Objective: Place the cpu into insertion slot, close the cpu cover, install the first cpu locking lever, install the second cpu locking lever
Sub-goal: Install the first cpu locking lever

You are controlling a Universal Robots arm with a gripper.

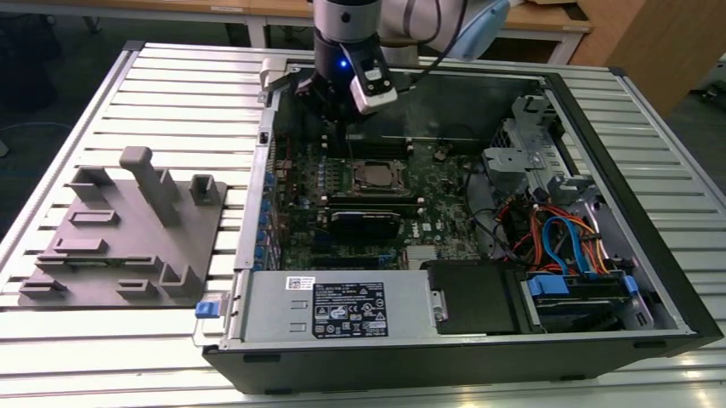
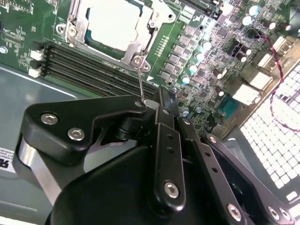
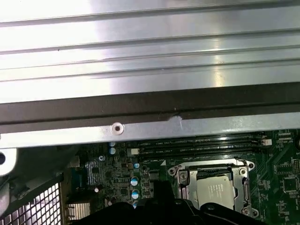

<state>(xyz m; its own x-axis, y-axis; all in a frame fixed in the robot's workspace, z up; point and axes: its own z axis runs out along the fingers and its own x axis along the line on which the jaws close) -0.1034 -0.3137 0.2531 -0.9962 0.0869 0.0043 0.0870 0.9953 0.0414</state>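
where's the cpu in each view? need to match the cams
Exterior view: cpu mid-motherboard, just below the gripper.
Second wrist view: cpu beyond the black linkage.
First wrist view: cpu under the cpu cover.
Shared landmark: the long memory slots beside the socket.

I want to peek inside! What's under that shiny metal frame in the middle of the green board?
Under the cpu cover, the cpu's silver top shows through the cut-out middle. The frame hides the chip's edges, and the chip hides the insertion slot beneath it.
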